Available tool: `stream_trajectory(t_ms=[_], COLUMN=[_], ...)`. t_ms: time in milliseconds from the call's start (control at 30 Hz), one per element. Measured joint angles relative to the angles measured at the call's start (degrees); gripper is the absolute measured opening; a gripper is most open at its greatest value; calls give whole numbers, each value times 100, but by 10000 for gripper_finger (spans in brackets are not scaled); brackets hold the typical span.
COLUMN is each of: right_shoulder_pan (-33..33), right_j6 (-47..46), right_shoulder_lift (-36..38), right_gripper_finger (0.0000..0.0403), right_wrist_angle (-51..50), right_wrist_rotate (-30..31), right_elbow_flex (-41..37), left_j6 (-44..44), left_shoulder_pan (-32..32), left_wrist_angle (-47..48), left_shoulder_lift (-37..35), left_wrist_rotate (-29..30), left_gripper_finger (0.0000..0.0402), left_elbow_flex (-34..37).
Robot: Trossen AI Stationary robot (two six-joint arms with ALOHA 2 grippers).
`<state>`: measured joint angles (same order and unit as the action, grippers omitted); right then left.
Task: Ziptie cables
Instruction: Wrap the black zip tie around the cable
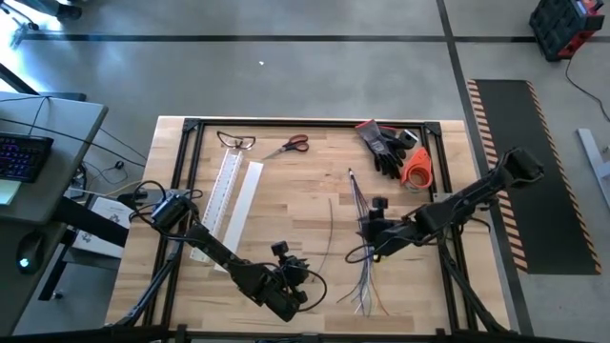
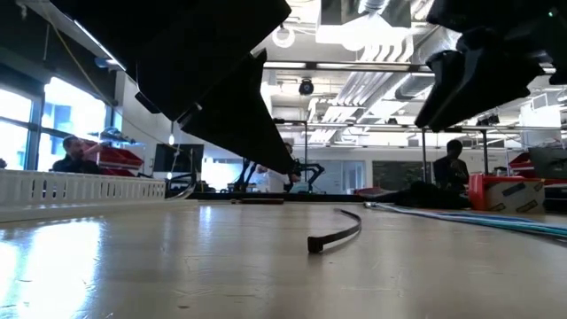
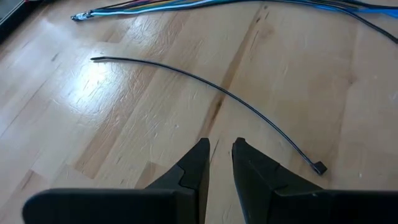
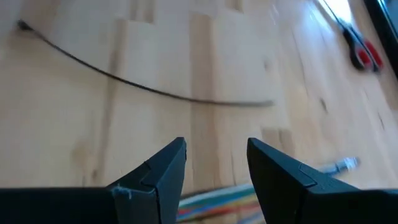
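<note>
Two dark arms reach over the wooden bench (image 1: pixel 286 191). The left tool (image 3: pixel 221 163) is low in the high view, near the bottom middle of the frame. Its fingers are almost closed, with just a thin gap, and nothing is between them. In the left wrist view it hangs above the bare wood, close to the black zip tie (image 3: pixel 211 87), which lies loose in a long curve and touches no tool.

The right tool (image 4: pixel 216 163) sits right of the middle in the high view, over the cables (image 1: pixel 362 205). Its fingers stand partly open and hold nothing. The right wrist view shows coloured wires just under those fingers.

The cables lie flat on the bench as a thin bunch, running from the middle right of the high view down to the bottom, where the ends spread out.

A white slotted bar (image 1: pixel 229 195) lies on the left half of the bench. Red-handled scissors (image 1: pixel 289 146) and clear glasses (image 1: pixel 235 142) lie near the top edge. Dark gloves (image 1: pixel 384 145) and an orange roll (image 1: pixel 416 169) sit at the upper right.
</note>
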<state>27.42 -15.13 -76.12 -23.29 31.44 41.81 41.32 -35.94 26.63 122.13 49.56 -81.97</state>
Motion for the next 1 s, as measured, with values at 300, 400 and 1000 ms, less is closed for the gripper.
stream_trajectory(t_ms=[300, 400, 1000], right_shoulder_pan=[-458, -754, -4347], right_j6=[-1818, -1585, 133], right_shoulder_lift=[0, 0, -302], right_gripper_finger=[155, 152, 233], right_wrist_angle=[201, 474, 2514], right_wrist_rotate=[2385, 2716, -1749], right_elbow_flex=[-768, -921, -971], left_j6=[2, 2, 2], left_shoulder_pan=[3, 2, 2], left_wrist_angle=[1, 2, 2], left_shoulder_lift=[0, 0, 0], left_wrist_rotate=[2, 2, -60], left_gripper_finger=[50, 50, 50], left_elbow_flex=[0, 0, 0])
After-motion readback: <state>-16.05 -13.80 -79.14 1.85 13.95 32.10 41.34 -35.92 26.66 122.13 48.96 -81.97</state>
